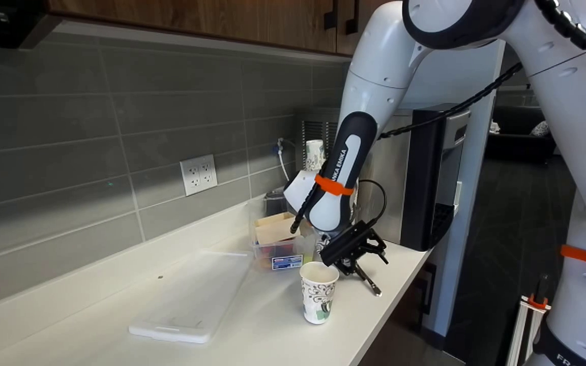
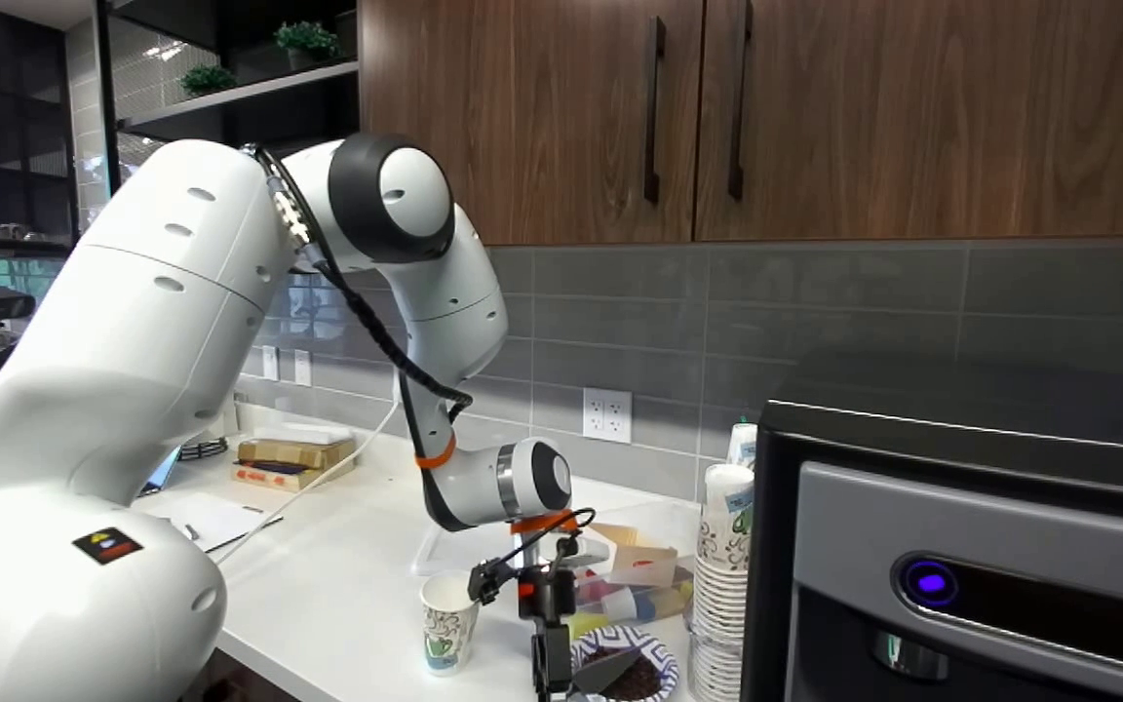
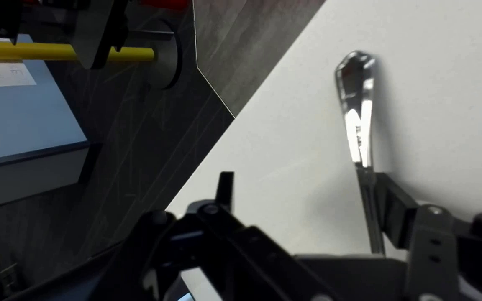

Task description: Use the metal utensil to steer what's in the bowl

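The metal utensil (image 3: 356, 104) shows its shiny handle in the wrist view, slanting up from between the fingers. My gripper (image 3: 303, 188) is open; the utensil's shaft runs along the inner side of the right-hand finger (image 3: 396, 209), and a wide gap separates it from the left-hand finger (image 3: 225, 190). The bowl (image 2: 664, 651), with a patterned rim and dark brown crumbly contents (image 2: 641, 681), sits beside my gripper (image 2: 552, 668) in an exterior view. A grey wedge (image 2: 607, 671), apparently the utensil's broad end, reaches over it. Elsewhere the handle (image 1: 369, 281) points down toward the counter; the bowl is hidden there.
A paper cup (image 1: 318, 300) stands close by the gripper. Behind are a clear plastic bin (image 1: 267, 256) and a white lid (image 1: 191, 300). Stacked cups (image 2: 720, 595) and a dispenser machine (image 2: 971, 546) flank the bowl. The counter's edge (image 1: 400, 305) is near.
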{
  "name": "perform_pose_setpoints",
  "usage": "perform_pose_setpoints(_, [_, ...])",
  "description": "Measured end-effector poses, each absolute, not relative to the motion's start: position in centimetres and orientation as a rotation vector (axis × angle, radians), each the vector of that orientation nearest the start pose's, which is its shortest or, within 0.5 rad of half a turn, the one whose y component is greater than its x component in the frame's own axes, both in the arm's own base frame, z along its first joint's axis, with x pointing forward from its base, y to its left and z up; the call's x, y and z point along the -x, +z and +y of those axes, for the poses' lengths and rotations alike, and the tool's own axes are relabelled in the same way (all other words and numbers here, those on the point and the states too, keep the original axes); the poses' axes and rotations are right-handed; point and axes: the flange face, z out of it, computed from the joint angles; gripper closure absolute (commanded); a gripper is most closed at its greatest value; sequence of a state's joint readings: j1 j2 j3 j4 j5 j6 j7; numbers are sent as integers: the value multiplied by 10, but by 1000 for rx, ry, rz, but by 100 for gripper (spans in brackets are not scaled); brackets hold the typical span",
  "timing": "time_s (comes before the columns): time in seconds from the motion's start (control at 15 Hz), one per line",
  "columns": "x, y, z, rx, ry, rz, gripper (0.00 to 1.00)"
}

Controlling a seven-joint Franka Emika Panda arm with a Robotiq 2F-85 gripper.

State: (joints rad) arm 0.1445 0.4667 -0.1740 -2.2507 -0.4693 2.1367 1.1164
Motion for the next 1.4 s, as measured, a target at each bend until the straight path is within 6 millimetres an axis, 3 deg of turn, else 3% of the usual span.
perform_pose_setpoints(0.4, [-467, 130, -40, -2291, -384, -936, 96])
perform_pose_setpoints(0.53, [-467, 130, -40, -2291, -385, -936, 100])
perform_pose_setpoints(0.6, [-467, 130, -40, -2291, -385, -936, 68])
perform_pose_setpoints(0.73, [-467, 130, -40, -2291, -385, -936, 73])
perform_pose_setpoints(1.4, [-468, 129, -30, -2338, -410, -864, 1])
